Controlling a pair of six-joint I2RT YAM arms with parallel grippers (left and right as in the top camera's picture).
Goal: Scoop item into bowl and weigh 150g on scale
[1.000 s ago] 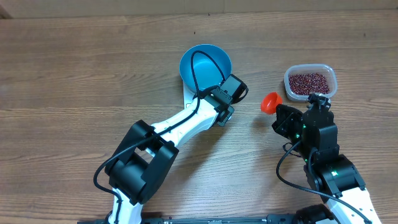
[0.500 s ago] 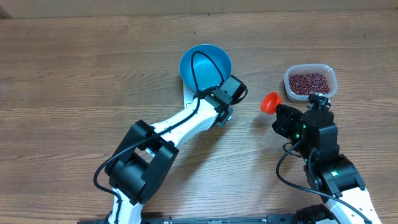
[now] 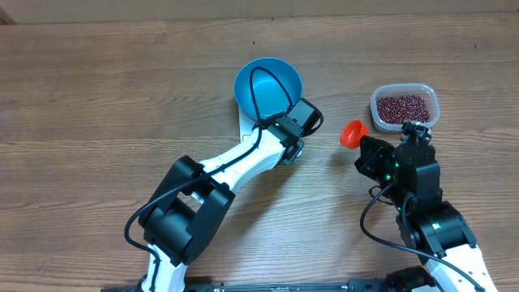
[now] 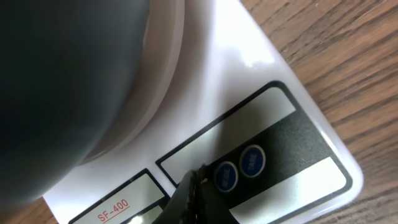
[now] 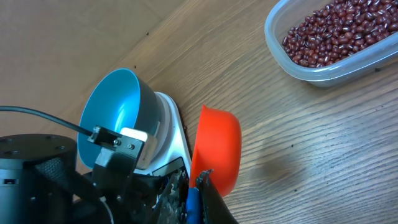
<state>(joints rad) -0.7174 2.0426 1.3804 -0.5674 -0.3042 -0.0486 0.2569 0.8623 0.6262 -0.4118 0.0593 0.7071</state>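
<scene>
You get even, soft light overhead, with faint shadows on the table (image 3: 81, 81). In your left wrist view the bowl (image 4: 62, 81) is a dark blur, and glare streaks the scale (image 4: 249, 59); right wrist looks sharp

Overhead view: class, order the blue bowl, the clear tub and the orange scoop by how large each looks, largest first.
1. blue bowl, only narrowly ahead: both look equally wide.
2. clear tub
3. orange scoop, clearly smallest
</scene>
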